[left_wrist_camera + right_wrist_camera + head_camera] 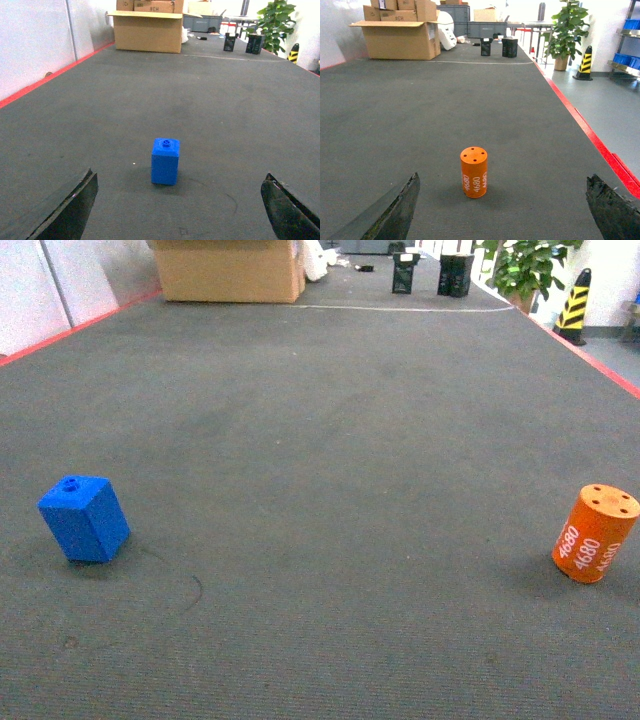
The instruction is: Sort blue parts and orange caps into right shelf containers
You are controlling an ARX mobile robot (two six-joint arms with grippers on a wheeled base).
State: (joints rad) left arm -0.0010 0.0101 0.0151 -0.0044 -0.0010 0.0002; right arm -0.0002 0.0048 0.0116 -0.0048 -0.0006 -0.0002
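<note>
A blue part [85, 518] stands slightly tilted on the dark mat at the left. An orange cap [596, 533] marked "4680" stands at the right edge. Neither gripper shows in the head view. In the left wrist view my left gripper [179, 189] is open, and the blue part [165, 161] stands upright just ahead of it, between the lines of its fingers [70, 210]. My right gripper [503, 179] is open too. The orange cap [474, 171] stands upright ahead of it, left of centre. Blue containers [632, 24] sit on a steel shelf [621, 66] far off to the right.
An open cardboard box [230, 270] and two small black stands [455, 275] sit at the mat's far end. A red border [592, 135] marks the table's right edge, with floor beyond. A potted plant [565, 30] and a striped cone [584, 62] stand there.
</note>
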